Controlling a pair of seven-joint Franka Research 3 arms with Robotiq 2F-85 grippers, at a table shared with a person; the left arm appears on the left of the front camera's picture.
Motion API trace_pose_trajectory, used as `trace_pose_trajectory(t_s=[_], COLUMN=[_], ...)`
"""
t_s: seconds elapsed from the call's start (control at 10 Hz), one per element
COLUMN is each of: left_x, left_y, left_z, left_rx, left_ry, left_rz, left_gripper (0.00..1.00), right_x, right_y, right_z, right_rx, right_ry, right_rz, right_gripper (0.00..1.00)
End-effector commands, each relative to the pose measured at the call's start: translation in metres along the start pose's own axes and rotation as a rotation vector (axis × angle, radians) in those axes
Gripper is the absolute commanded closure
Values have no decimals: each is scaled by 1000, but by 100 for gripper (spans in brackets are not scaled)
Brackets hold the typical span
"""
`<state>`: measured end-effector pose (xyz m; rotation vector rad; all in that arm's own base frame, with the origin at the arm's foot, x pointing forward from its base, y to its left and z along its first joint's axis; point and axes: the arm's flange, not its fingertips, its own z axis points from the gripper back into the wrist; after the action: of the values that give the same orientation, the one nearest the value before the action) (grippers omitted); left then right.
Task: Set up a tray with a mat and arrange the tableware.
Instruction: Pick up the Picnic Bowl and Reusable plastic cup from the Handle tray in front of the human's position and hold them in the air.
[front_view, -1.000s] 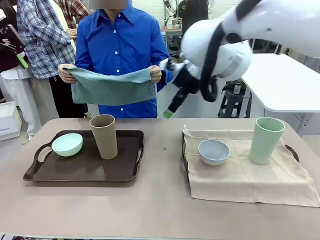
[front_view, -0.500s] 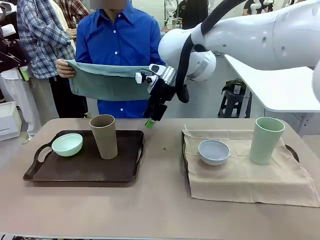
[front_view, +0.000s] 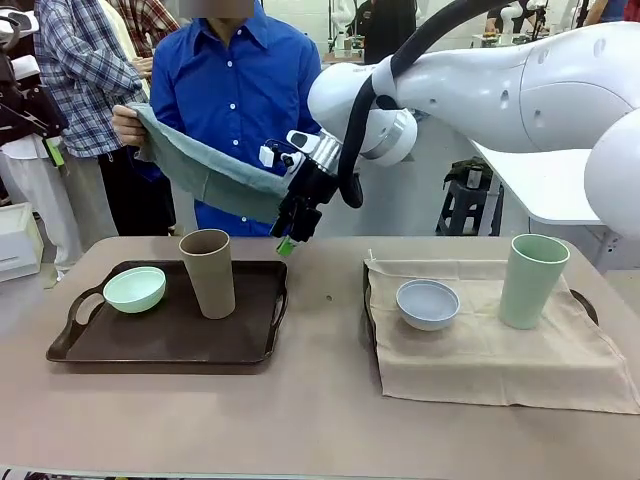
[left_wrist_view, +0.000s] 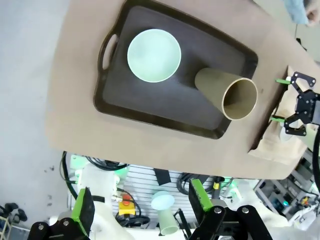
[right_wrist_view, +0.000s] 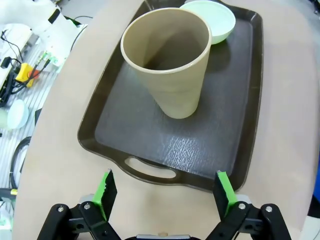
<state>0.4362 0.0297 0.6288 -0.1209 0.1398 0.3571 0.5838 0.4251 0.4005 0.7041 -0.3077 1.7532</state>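
Note:
A dark brown tray (front_view: 90, 345) at the left holds a mint green bowl (front_view: 134, 288) and a tan cup (front_view: 208, 272). My right gripper (front_view: 288, 238) hangs open and empty just above that tray's right rim; its own view looks down on the tan cup (right_wrist_view: 167, 65), the mint bowl (right_wrist_view: 212, 20) and the tray (right_wrist_view: 150, 150) between open fingers (right_wrist_view: 105, 190). The person holds a teal mat (front_view: 205, 170) up behind my arm. My left gripper (left_wrist_view: 141, 205) is open, high above the tray (left_wrist_view: 130, 100). A white bowl (front_view: 427, 303) and a pale green cup (front_view: 532, 280) stand on a beige mat (front_view: 500, 360).
The beige mat covers a second tray whose handle (front_view: 585, 303) shows at the right. Bare table lies between the trays and along the front edge. A second person in a plaid shirt (front_view: 80, 70) stands at the back left. A white table (front_view: 560, 170) is at the back right.
My right arm has swung left and down, carrying its open gripper from mid-table to just above the left tray's right rim. The person's mat now slopes down toward that gripper.

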Motion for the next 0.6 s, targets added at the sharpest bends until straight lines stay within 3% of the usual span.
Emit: trace_pose_trajectory(t_s=[0.0,0.3,0.5], left_x=[-4,-4,-8], left_y=[0,0,-2], left_z=[1,1,-13], left_rx=[8,8,49], left_ry=[-3,-3,-46], left_rz=[12,12,-30], left_gripper=[0,0,0], right_x=[-3,1,1], right_y=[9,1,-1], right_z=[4,3,-22], right_rx=[-2,-4,-60], right_ry=[23,1,74], right_rz=[10,1,65], right_gripper=[0,0,0])
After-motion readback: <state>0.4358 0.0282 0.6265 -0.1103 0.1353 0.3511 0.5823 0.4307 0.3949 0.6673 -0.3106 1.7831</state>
